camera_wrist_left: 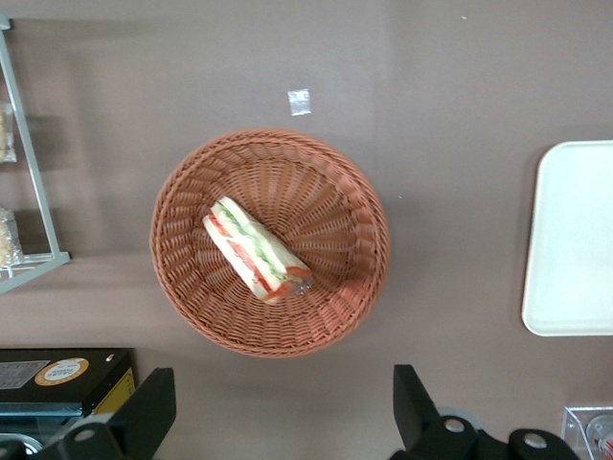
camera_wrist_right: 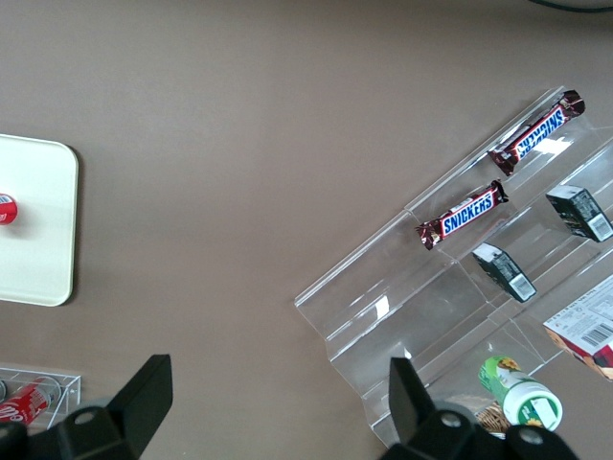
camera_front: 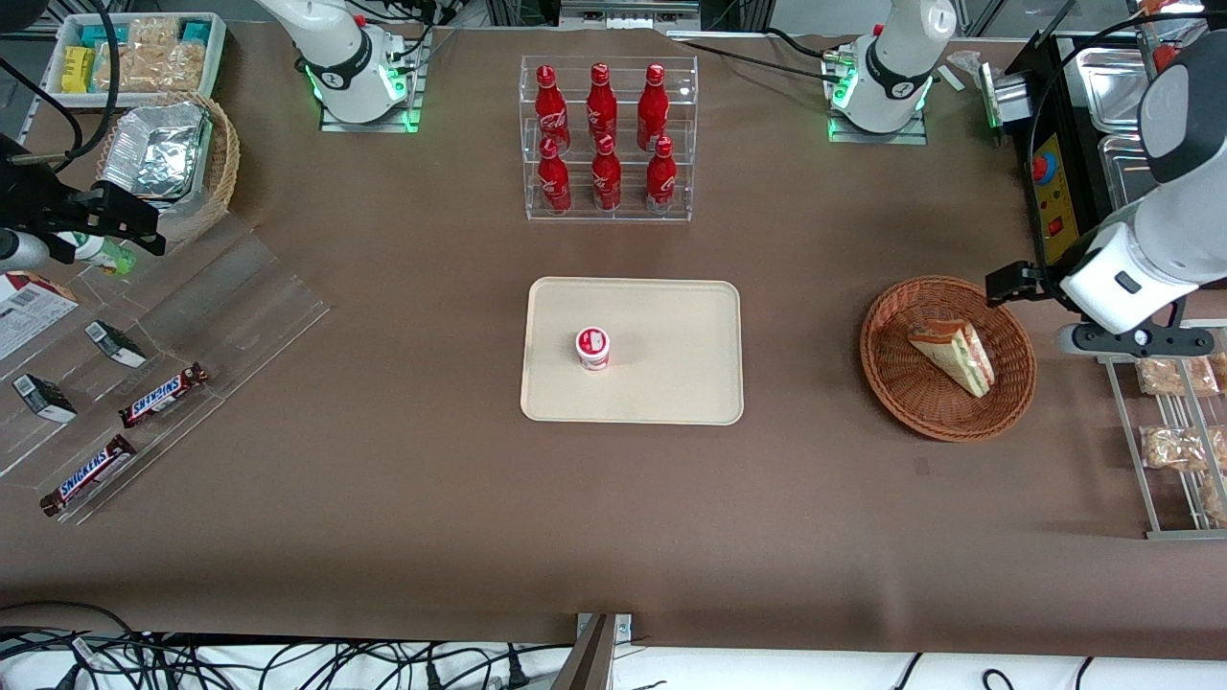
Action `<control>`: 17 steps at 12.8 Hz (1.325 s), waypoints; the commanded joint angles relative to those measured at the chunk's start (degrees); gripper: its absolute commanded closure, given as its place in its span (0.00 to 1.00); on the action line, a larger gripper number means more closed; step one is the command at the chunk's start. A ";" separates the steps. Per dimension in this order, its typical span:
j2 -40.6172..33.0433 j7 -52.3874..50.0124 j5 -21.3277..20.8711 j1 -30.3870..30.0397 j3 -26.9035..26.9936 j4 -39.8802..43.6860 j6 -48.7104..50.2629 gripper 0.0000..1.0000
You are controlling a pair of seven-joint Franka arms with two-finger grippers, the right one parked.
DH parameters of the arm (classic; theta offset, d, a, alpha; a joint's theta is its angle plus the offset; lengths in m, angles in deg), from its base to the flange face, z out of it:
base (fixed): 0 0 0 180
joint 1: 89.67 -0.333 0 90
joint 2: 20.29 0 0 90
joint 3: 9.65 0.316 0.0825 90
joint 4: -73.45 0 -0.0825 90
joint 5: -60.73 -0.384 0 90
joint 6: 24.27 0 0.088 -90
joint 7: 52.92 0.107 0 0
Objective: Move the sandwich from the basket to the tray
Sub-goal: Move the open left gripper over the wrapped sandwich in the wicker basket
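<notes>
Going L to R in the front view: we see two Snickers bars (camera_front: 164,395) on a clear rack (camera_front: 192,316) toward the parked arm's end of the worktop (camera_front: 431,498), w/ a pale wicker basket of foil containers (camera_front: 158,153) farther from the camera. Mid-worktop sits the tray (camera_front: 671,383), carrying only a small red-and-white cup (camera_front: 592,348); farther from the camera than the tray, a clear rack holds six red bottles (camera_front: 602,139). Next comes the basket (camera_front: 911,393), well apart from the tray, toward the working arm's end. The sandwich (camera_front: 954,355) lies in it on its side, filling layers showing, tip pointing toward the front camera. The jaws (camera_wrist_left: 278,412) hang above the worktop just beside the basket's rim, at its side farther from the camera, touching nothing; in the wrist view we see both fingers (camera_wrist_left: 144,407) spread wide, nothing between them, w/ the sandwich in the basket below. At the working arm's end, bagged tan snacks (camera_front: 1174,446) sit on a metal rack.
</notes>
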 commanded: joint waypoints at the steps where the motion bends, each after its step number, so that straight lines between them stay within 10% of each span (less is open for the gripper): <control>1: 5.31 -0.28 -0.04 -1.47 -0.15 4.65 1.01 0.00; 8: 12.71 -11.32 -3.56 -5.08 -0.51 2.29 -6.10 0.00; 17: 9.29 -39.83 -5.83 -4.82 -0.77 -23.18 -33.25 0.00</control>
